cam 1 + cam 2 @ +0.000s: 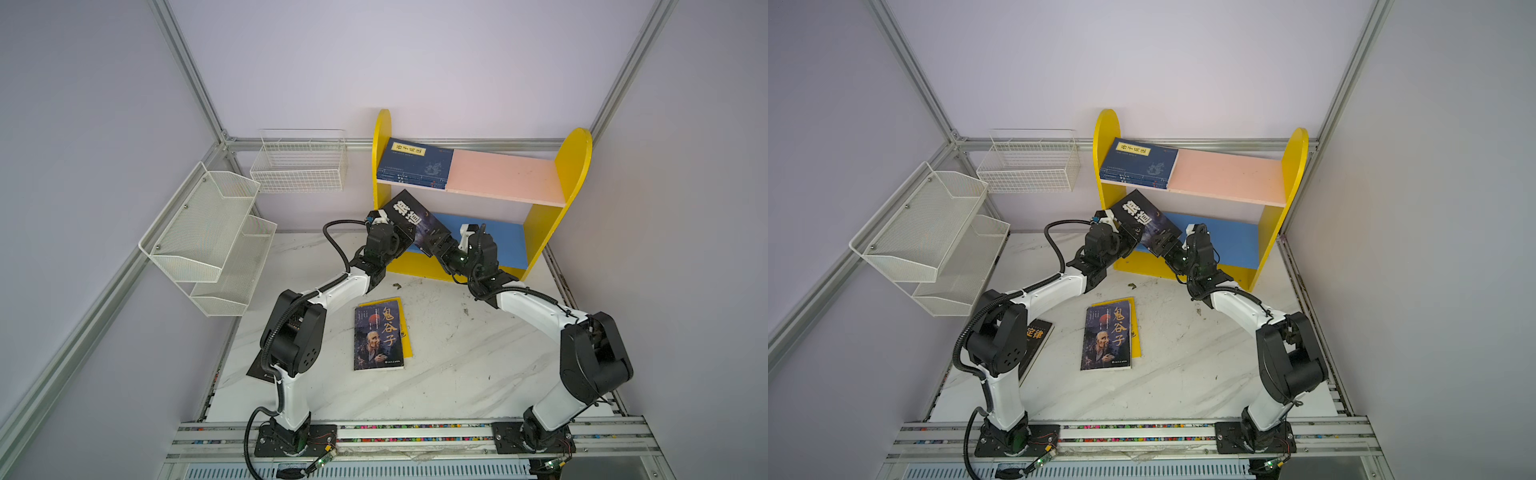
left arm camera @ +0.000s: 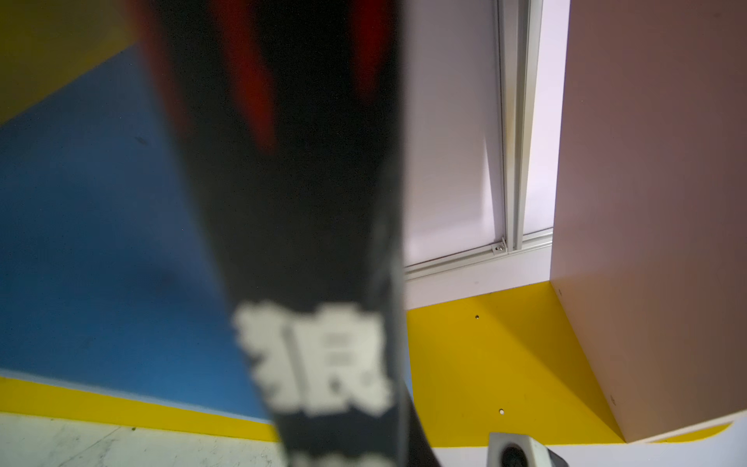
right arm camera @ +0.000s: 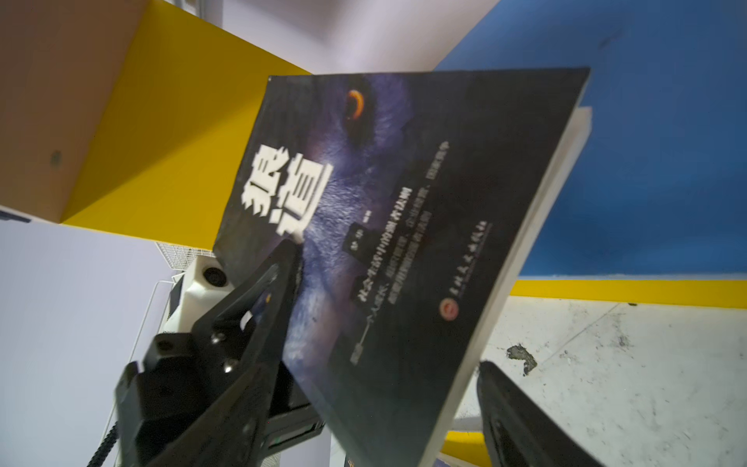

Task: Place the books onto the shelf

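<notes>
The shelf (image 1: 575, 166) stands at the far side of the marble table (image 1: 457, 365). On its pink upper board (image 1: 498, 174) a flat stack of navy books (image 1: 415, 164) fills the left end, with a yellow title label on the top cover. The blue lower board (image 1: 494, 245) shows no book resting on it.

A black book (image 1: 415, 216) with a large white title hangs tilted in the air in front of the left end of the lower tier. The left gripper (image 3: 293, 258) is clamped on its left edge. The right gripper (image 1: 434, 243) sits at the book's near right corner with its jaws apart; one finger (image 3: 521, 416) lies just beside the page edge.

Near the middle of the table a dark book with a portrait cover (image 1: 378, 336) lies on a yellow book (image 1: 408, 343). Another black book (image 1: 1036, 336) lies partly under the left arm.

A white wire basket (image 1: 299, 166) and a white mesh rack (image 1: 208, 237) hang on the left.
</notes>
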Robot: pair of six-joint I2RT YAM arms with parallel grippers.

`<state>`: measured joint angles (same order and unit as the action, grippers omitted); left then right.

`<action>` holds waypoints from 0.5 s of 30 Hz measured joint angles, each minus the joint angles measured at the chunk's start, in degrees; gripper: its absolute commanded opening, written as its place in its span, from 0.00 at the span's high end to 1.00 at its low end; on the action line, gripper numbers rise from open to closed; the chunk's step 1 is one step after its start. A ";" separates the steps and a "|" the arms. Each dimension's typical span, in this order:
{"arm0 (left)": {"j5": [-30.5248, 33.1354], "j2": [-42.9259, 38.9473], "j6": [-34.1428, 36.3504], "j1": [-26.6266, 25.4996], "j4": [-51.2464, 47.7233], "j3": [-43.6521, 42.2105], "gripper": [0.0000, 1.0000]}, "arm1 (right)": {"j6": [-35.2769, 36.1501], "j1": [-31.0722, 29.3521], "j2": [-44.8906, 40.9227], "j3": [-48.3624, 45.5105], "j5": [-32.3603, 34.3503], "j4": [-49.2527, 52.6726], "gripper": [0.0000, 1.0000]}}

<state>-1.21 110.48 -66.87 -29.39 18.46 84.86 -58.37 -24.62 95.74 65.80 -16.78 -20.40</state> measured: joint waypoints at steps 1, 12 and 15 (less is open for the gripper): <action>0.48 0.00 0.00 -0.04 0.26 0.00 1.00 | -0.39 0.00 0.74 0.24 -0.20 -0.22 0.20; 2.49 0.33 -0.92 -0.37 3.28 0.04 1.00 | -5.44 0.57 2.71 0.37 -0.76 -7.13 0.62; 3.34 0.92 -1.14 -0.44 4.72 0.04 1.00 | -8.04 1.14 3.34 0.24 -0.37 -9.20 0.68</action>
<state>2.13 111.39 -68.01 -29.82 23.18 84.90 -66.41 -23.49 99.09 66.04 -17.15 -29.61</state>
